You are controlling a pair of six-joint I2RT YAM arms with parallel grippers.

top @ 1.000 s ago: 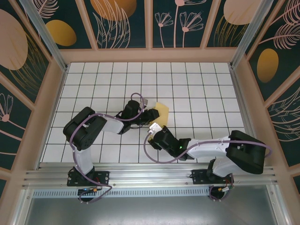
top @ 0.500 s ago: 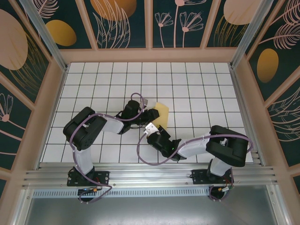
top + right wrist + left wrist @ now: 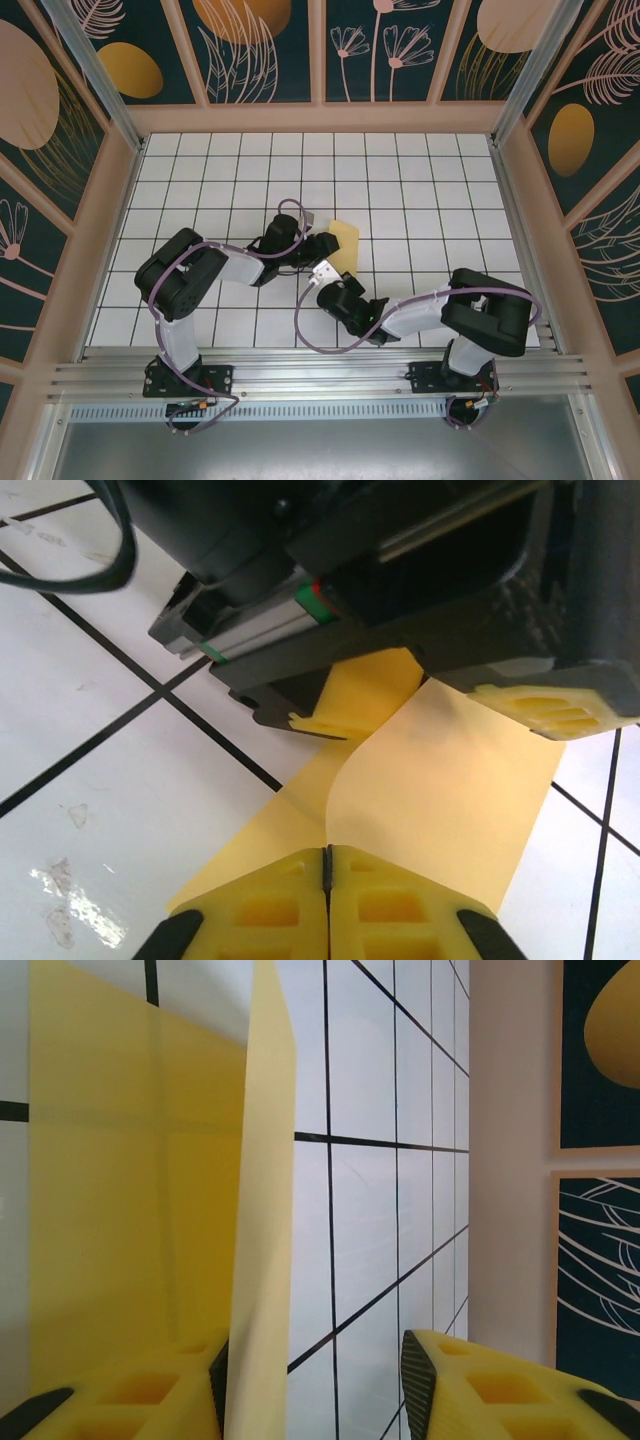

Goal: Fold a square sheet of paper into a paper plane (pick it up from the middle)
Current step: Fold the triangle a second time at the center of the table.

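Observation:
The square sheet of paper [image 3: 345, 240] is yellow and lies mid-table, partly folded, with one layer raised. In the left wrist view that raised layer [image 3: 265, 1210] stands on edge against the left finger, and the flat layer [image 3: 130, 1210] lies beside it. My left gripper [image 3: 315, 1360] is open, with a wide gap from the paper to its right finger. My right gripper [image 3: 327, 855] is shut, jaws meeting on the near edge of the curled paper [image 3: 450, 800]. The left gripper's yellow fingertips [image 3: 545, 705] straddle the sheet just beyond. In the top view both grippers, left [image 3: 325, 247] and right [image 3: 336, 272], meet at the paper.
White grid tiles [image 3: 420, 200] stretch around the sheet, open at the back and right. A wooden frame [image 3: 320, 120] with patterned panels walls the table. A purple cable [image 3: 310, 325] loops near the right arm.
The right gripper has shut on the paper's near edge, and its arm has folded in toward the sheet. The left arm and gripper have held still.

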